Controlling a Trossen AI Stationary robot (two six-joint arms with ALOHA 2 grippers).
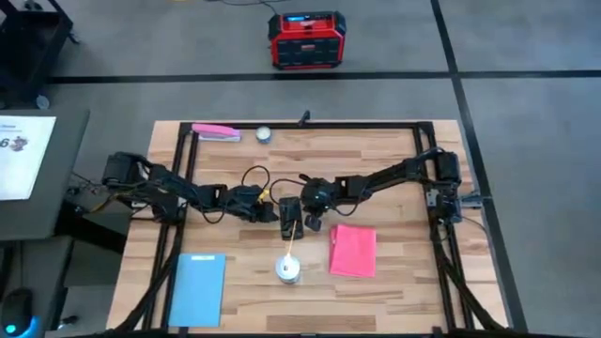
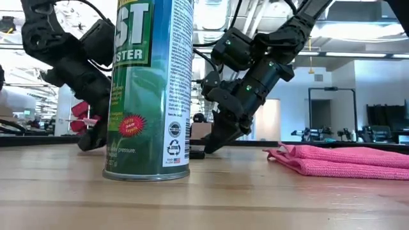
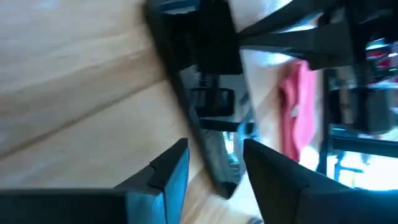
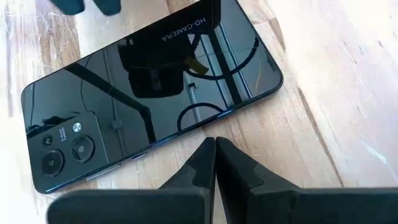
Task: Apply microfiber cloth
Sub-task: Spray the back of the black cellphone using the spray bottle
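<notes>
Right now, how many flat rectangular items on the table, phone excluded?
3. The blue pad lies at the near left corner, the pink cloth near right of centre, and a small pink strip at the far left edge. The arms could hide more.

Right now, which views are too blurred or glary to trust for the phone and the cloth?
Left wrist view: smeared, the phone and microfiber cloth are only rough shapes. Right wrist view: sharp, but the phone's glossy back mirrors the arm and cables. Low view: the spray can fills the foreground, bright room behind; the cloth is clear. High view: even light.
</notes>
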